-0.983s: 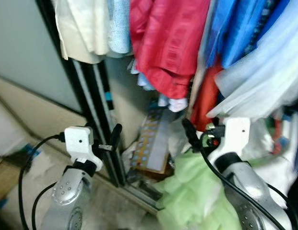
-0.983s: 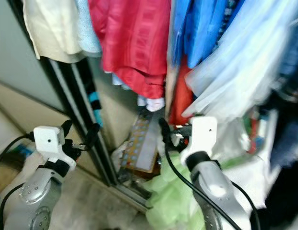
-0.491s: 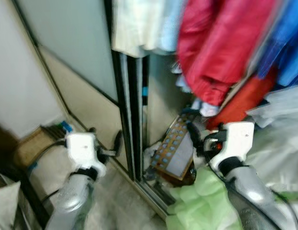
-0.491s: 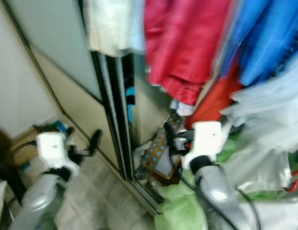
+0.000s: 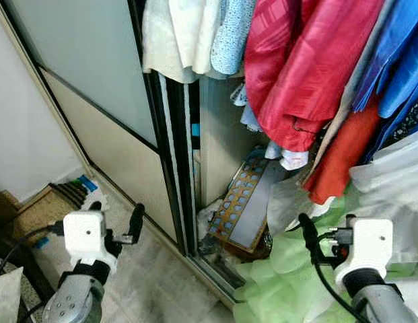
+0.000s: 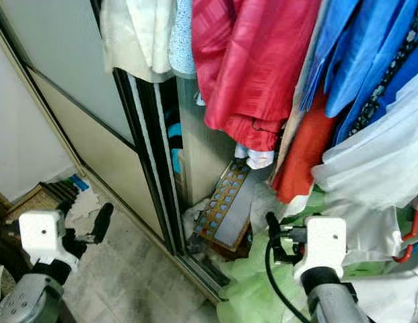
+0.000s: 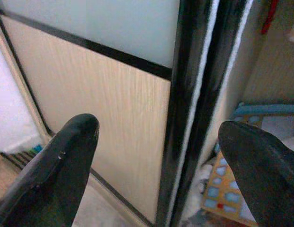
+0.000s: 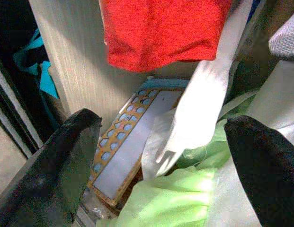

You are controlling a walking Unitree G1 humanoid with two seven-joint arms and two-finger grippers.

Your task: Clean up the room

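An open wardrobe holds hanging clothes: a red garment (image 5: 296,67), blue ones (image 5: 397,47) and cream ones (image 5: 171,40). On its floor a light green cloth heap (image 5: 283,282) lies beside a leaning board with a dotted border (image 5: 246,205). My left gripper (image 5: 116,210) is open and empty, low in front of the sliding door (image 5: 94,87), left of its black frame (image 7: 194,94). My right gripper (image 8: 161,127) is open and empty above the green cloth (image 8: 170,198), facing the board (image 8: 132,137) and a white plastic bag (image 8: 199,109).
The black door frame (image 5: 173,155) stands between the two arms. A striped mat (image 5: 71,195) lies on the floor by the pale wall (image 5: 20,134) at left. Pale translucent covers (image 5: 390,182) hang at right. Tiled floor (image 5: 148,276) runs before the door.
The whole picture has shifted, so the camera moved and now takes in more of the sliding door and floor. Both arms sit lower in the picture. Both grippers remain open.
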